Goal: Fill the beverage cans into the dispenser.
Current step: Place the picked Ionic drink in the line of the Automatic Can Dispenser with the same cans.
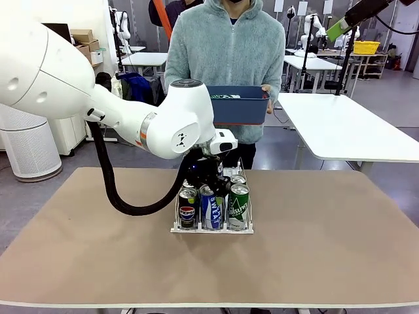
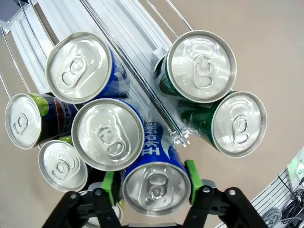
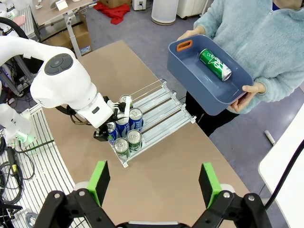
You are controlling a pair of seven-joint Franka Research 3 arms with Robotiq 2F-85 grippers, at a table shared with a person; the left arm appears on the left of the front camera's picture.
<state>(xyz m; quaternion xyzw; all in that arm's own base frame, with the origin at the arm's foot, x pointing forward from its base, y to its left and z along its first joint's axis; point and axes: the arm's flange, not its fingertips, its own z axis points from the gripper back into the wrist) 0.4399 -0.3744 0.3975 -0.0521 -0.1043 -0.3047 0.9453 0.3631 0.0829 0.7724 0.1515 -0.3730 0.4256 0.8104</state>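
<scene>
My left pincer [image 2: 150,179] straddles an upright blue Sweat can [image 2: 154,190] at 6 o'clock in its wrist view, in the middle lane of the dispenser [image 2: 128,23]. The pads flank both sides, but I cannot tell if they grip. My right pincer [image 3: 154,182] hangs wide open and empty above the counter [image 3: 156,156]. From it, a green can [image 3: 214,64] lies at 1 o'clock in the person's blue bin [image 3: 183,66], long axis 10-to-4. The right arm seems better placed.

White arm [image 1: 78,98], black hose [image 1: 111,193], left gripper [image 2: 151,183] green-padded.
</scene>
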